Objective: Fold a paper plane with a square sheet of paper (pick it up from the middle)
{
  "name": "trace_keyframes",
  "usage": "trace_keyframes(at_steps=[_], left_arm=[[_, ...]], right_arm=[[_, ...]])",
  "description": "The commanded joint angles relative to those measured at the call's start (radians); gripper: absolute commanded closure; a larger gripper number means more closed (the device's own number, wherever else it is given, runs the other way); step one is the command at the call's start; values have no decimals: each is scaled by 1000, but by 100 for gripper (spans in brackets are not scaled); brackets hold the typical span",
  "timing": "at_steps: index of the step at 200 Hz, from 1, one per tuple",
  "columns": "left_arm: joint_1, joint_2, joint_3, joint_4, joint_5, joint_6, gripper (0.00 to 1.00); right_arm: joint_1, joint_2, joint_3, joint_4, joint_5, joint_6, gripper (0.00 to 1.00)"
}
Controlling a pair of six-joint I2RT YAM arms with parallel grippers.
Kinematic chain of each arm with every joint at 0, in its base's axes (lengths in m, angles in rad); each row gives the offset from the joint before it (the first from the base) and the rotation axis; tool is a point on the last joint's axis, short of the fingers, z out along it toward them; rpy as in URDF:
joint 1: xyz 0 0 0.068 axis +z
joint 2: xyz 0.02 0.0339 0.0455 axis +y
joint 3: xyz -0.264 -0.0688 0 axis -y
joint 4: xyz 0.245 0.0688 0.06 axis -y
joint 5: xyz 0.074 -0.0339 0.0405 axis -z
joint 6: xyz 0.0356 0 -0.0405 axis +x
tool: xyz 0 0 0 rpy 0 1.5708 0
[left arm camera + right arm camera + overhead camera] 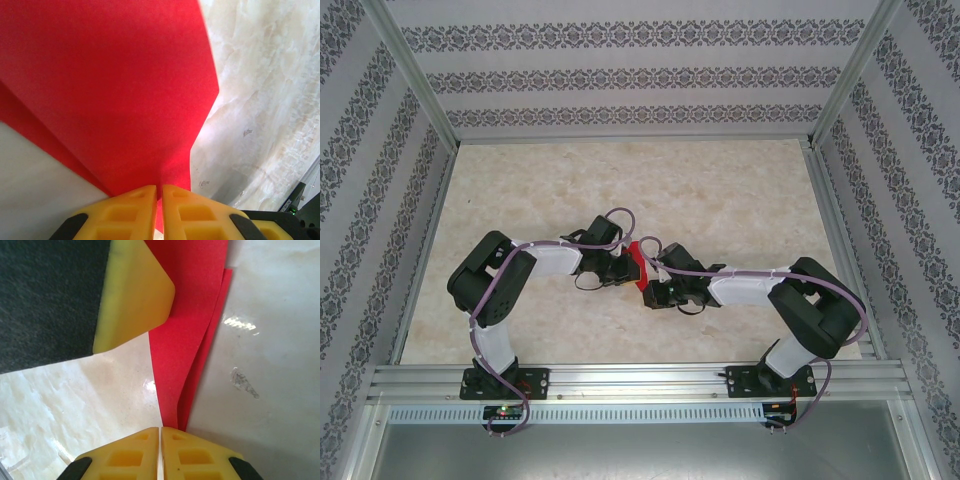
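Note:
The square sheet of paper (637,263) is bright red and folded into layers, held just above the middle of the table between both grippers. My left gripper (160,192) is shut on it, and the red sheet (110,90) fans out wide from between the yellow fingertips. My right gripper (160,432) is shut on the narrow tapering end of the paper (185,340), where two layers show. The left gripper's yellow finger (135,290) presses the paper from the far side. In the top view the left gripper (620,262) and right gripper (652,275) face each other. Whether it has a paper plane's form I cannot tell.
The pale marbled tabletop (720,190) lies under the arms. Aluminium frame rails (620,378) run along the near edge and up the sides. Patterned walls (620,80) close in the back and both sides.

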Motion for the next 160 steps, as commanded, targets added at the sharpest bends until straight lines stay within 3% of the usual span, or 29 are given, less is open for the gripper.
trace_keyframes(at_steps=[1, 69, 114, 160], left_arm=[[-9, 47, -6, -70, -84, 22, 86], [-8, 48, -9, -76, -92, 22, 87], [-9, 50, -9, -70, -85, 19, 87], [-9, 47, -8, -57, -69, 18, 87]], right_arm=[[9, 16, -40, -66, 14, -4, 89], [56, -111, -147, -127, -17, 46, 90], [20, -254, -84, -166, 79, 24, 90], [11, -156, 16, -96, 64, 15, 90]])
